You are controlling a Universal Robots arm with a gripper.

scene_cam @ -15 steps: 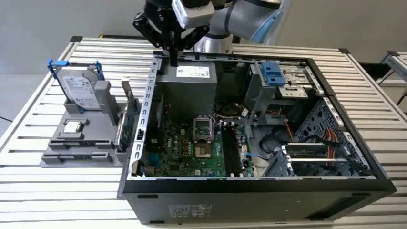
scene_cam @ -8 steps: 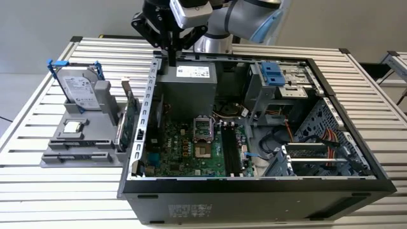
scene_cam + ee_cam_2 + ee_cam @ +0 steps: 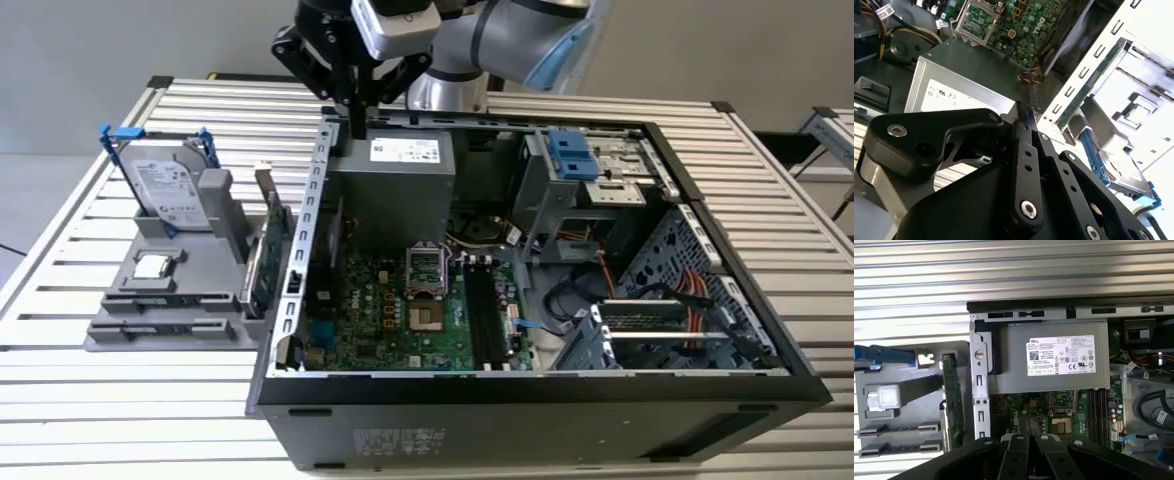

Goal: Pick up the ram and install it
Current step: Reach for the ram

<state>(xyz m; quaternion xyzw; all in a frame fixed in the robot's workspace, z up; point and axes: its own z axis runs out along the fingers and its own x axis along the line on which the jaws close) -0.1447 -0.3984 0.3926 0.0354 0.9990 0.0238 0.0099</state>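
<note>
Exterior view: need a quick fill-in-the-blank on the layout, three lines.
1. The gripper hangs nearest the ___, the grey labelled box inside the case.
2. The hard drive stands in a ___ bracket.
3. The tray lies at the exterior view's ___ of the case.
Missing: power supply; blue; left.

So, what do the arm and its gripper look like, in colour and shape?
The arm is a silver-grey tube with rounded joints and a light blue cap on one joint. The gripper is matt black. It is built of flat linked bars with rounded ends, joined by silver screws, and it narrows to a thin tip.
</note>
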